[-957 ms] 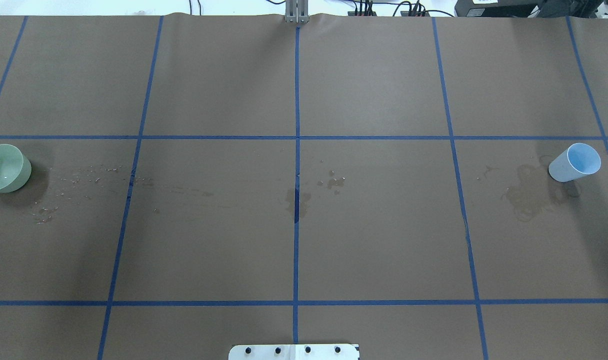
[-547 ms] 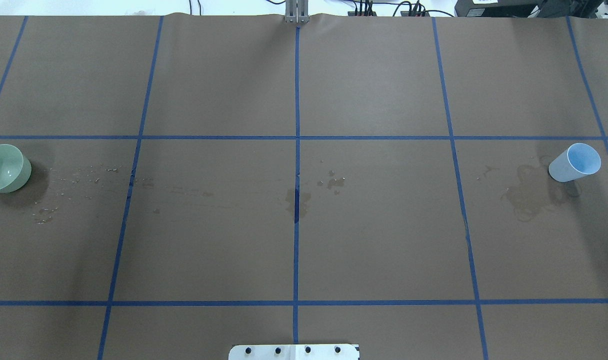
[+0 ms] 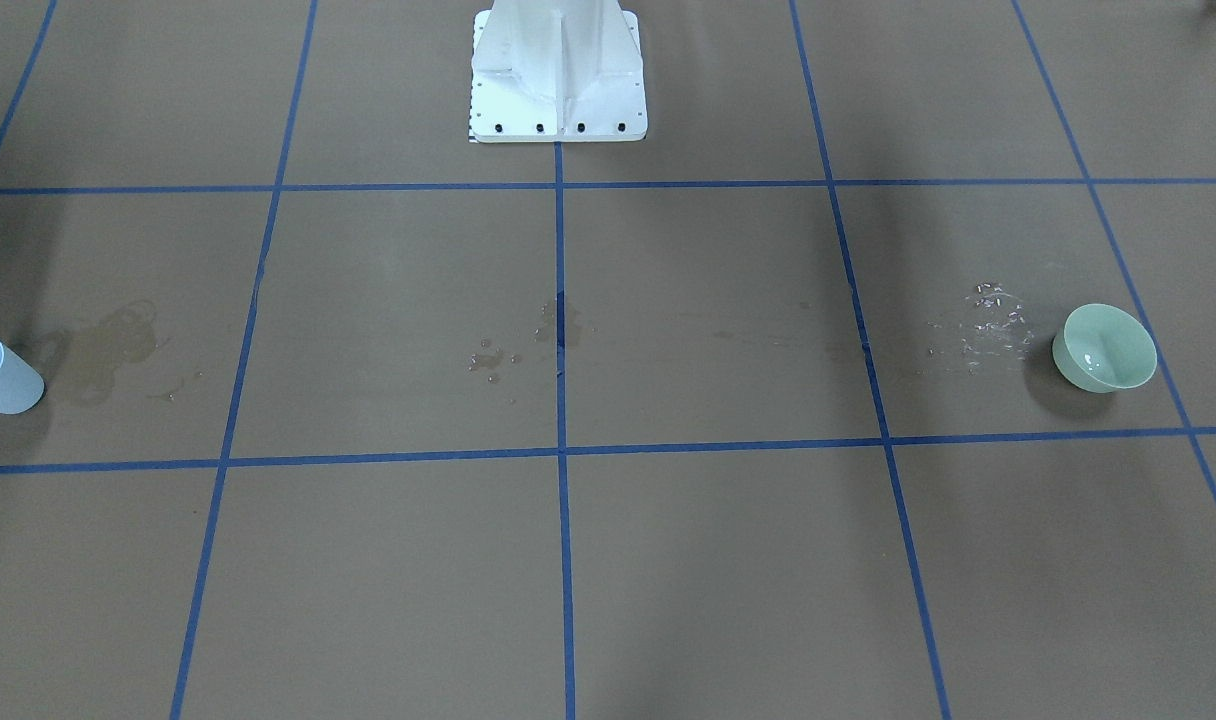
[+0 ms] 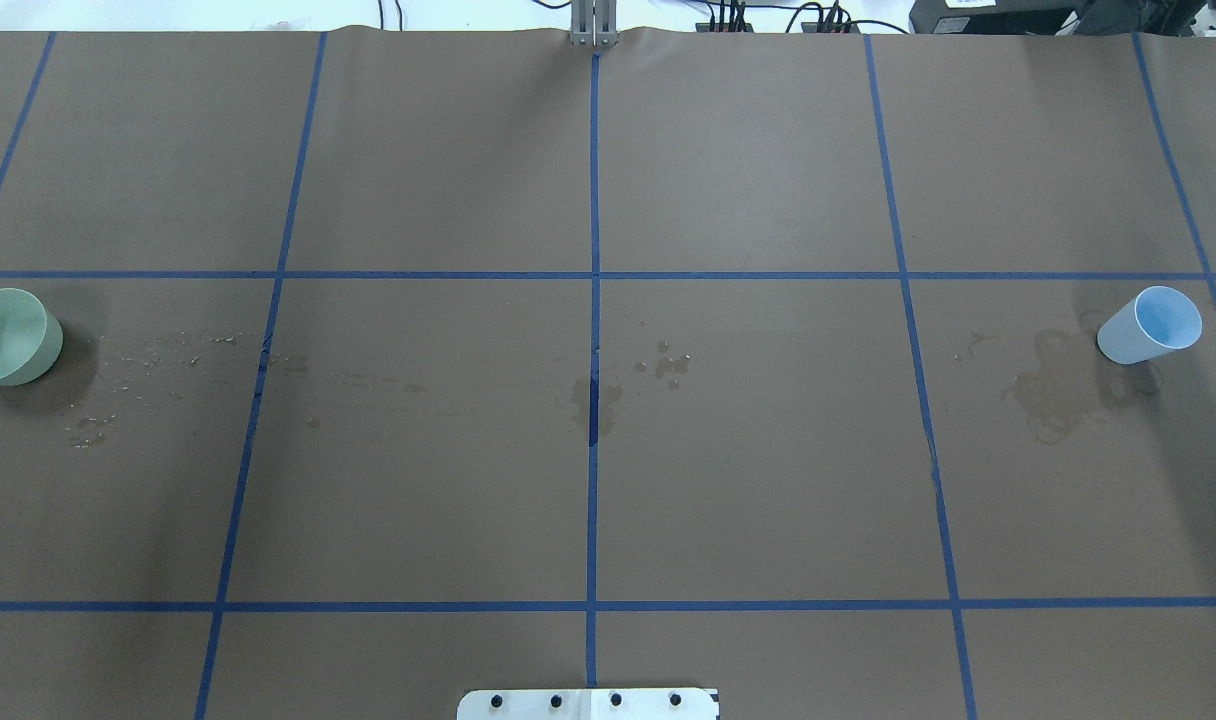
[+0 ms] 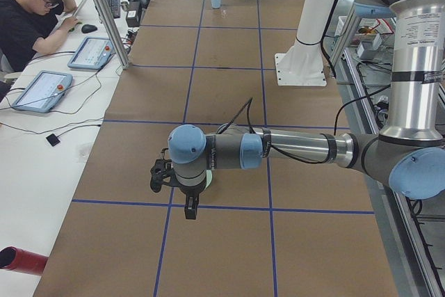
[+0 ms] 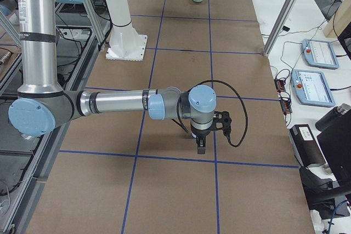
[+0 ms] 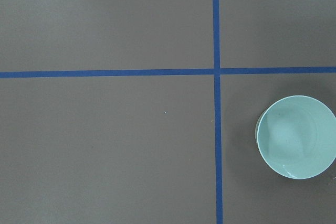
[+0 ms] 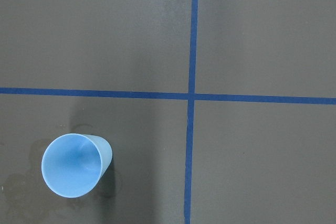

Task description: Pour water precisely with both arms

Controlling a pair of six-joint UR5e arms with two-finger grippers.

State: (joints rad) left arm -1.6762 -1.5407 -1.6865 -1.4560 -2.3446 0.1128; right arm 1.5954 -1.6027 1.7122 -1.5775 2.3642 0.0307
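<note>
Green bowl (image 4: 8, 335) L edge under L arm (image 5: 292, 147), blue cup (image 4: 1148, 325) R edge

Long counter (image 6: 181, 190) covered by a brown paper sheet (image 4: 768, 480), divided into rectangles by blue tape lines (image 4: 594, 200). Beside it runs a white side counter (image 5: 42, 165) carrying two tablets (image 5: 96, 52) and loose cables; a person (image 5: 28, 12) sits there. An aluminium post (image 5: 108, 12) stands between the two. A red cylinder (image 5: 21, 260) lies at the near end. Light is even, shadows soft.

Brown taped table (image 4: 748, 480), green bowl (image 4: 8, 336), blue cup (image 4: 1150, 325)
</note>
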